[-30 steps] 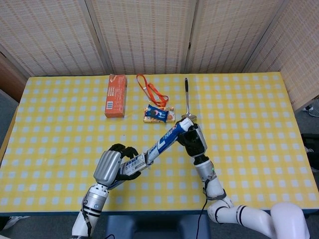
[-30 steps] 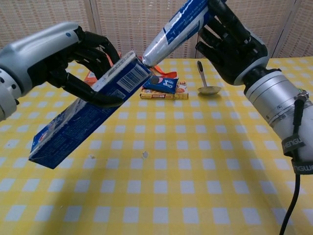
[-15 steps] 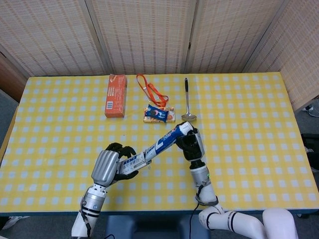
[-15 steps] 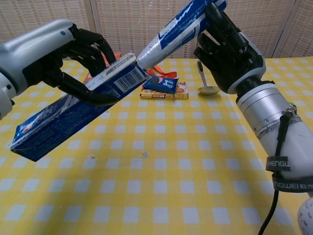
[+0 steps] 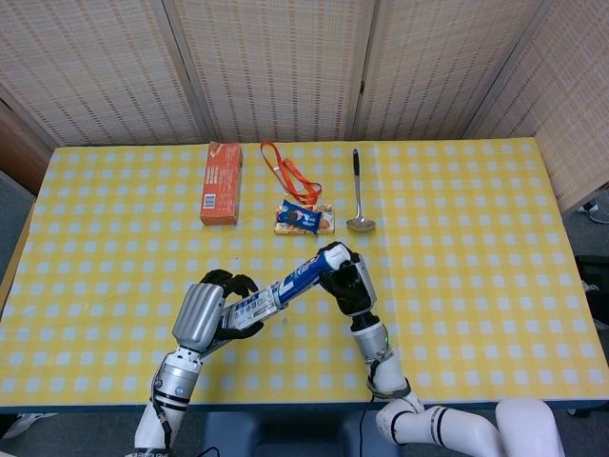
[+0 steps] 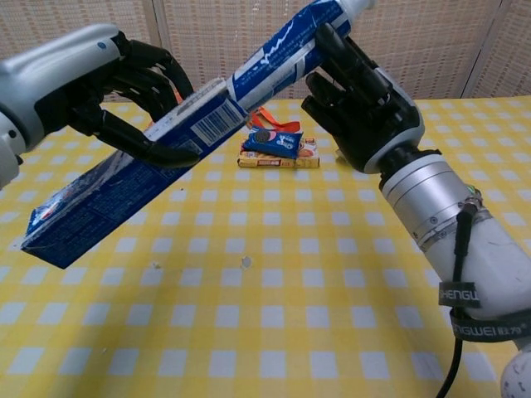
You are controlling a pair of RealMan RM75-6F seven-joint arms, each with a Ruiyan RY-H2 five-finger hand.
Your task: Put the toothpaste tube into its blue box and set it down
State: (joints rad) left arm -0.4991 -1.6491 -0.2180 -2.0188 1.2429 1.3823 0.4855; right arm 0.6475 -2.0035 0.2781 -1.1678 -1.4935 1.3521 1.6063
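Observation:
My left hand (image 5: 205,314) (image 6: 108,83) grips the blue toothpaste box (image 6: 124,178) (image 5: 247,309), held in the air and tilted up toward the right. My right hand (image 5: 347,286) (image 6: 361,104) holds the blue-and-white toothpaste tube (image 5: 306,271) (image 6: 286,54) near its cap end. The tube's flat lower end sits at the box's open mouth, in line with the box; how far it is inside is hidden by the box flap.
At the table's far side lie an orange box (image 5: 221,183), an orange lanyard (image 5: 290,176), a small snack packet (image 5: 304,218) (image 6: 280,148) and a metal ladle (image 5: 358,195). A woven screen stands behind the yellow checked table (image 5: 476,238).
My right hand has moved left and toward me, bringing the tube's lower end from just outside the box mouth into it. The box has shifted slightly left and levelled.

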